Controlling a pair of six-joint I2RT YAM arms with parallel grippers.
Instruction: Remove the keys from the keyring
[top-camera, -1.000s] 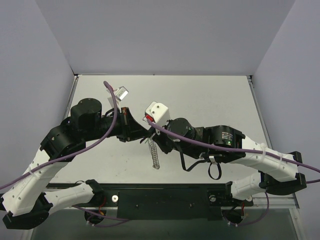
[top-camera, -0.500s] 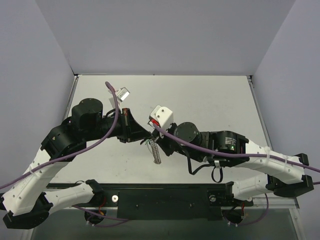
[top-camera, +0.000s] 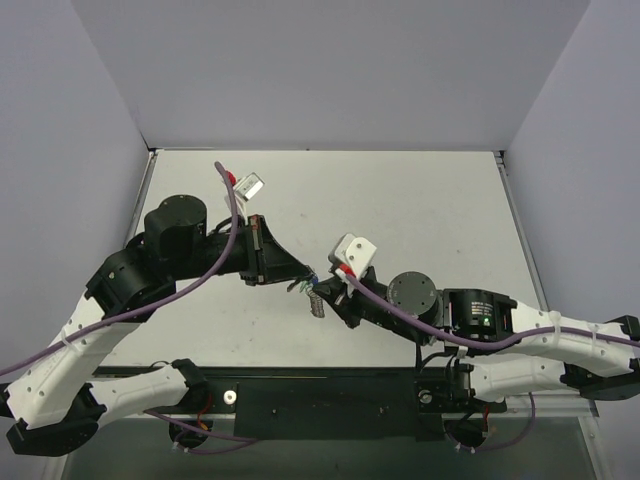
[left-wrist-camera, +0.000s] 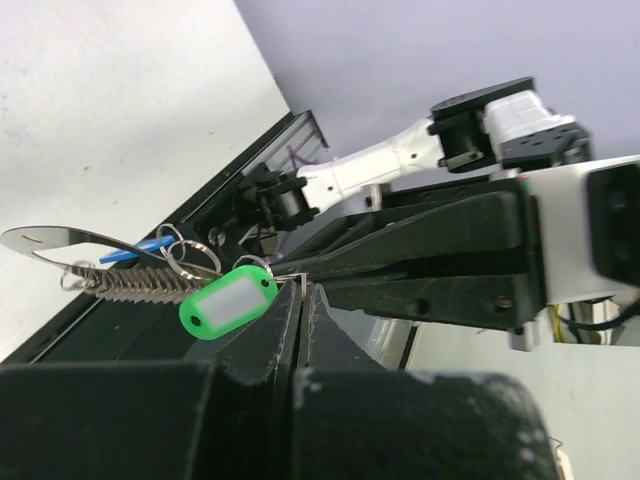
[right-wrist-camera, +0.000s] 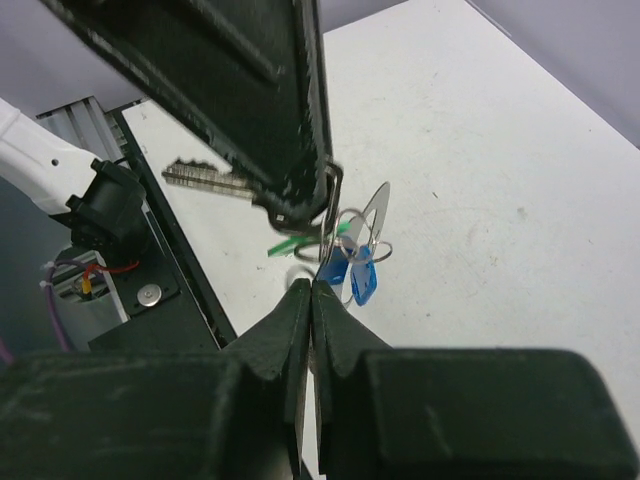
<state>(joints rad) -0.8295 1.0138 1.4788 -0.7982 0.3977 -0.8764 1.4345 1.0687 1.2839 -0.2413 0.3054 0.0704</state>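
**Tip to tip over the keyring.** Two robot arms stood tip to tip above the near middle of the table (top-camera: 430, 200), with the keyring (top-camera: 312, 288) held between them. The left gripper (left-wrist-camera: 303, 298) had its jaws pressed together on a thin wire loop of the bunch. The right gripper (right-wrist-camera: 311, 293) faced it from the opposite side, jaws likewise closed and tips almost touching the left's. What the right jaws pinched, if anything, was hidden between the fingers.

The silver oval loop (right-wrist-camera: 376, 213) showed edge-on just beyond the tips, with blue tags (right-wrist-camera: 347, 272) and several small rings (left-wrist-camera: 186, 250) hanging beside it. A green tag (left-wrist-camera: 228, 303) hung nearest the left fingers, and the short chain (left-wrist-camera: 125, 284) trailed towards the table's near edge. The keys themselves were too small to pick out among the rings, and none could be seen apart from the bunch.

By that showing, the work looked to be at the hold-and-separate stage, with no key yet off. The next move would call for one gripper to anchor the ring. The other would have to work a single key's head round the coil in a fine, slow pull that left the tags behind.
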